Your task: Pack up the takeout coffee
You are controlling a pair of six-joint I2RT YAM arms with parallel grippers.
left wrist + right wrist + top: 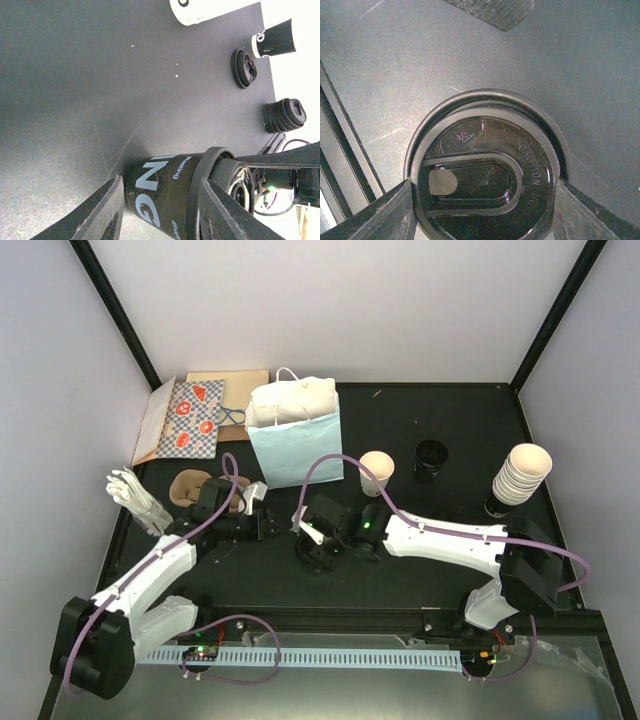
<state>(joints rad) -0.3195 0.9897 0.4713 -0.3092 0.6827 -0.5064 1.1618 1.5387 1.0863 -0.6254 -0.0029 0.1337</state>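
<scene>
cup point(152, 192): light, thin-walled, crushable; take mid-wall, gently.
lid point(485, 170): slick plastic; right gripper point(484, 189) clasps its rim.
left gripper point(160, 184): short of cup; not gripping.

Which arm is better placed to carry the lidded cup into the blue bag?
Probably right. The left gripper is just short of the body of the lidded cup, while the right gripper holds it by the lid, which might come off. The blue bag stands just behind the cup.

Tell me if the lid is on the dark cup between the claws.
On. The black lid caps the cup in both wrist views; whether it is snapped fully down, cannot tell.
</scene>
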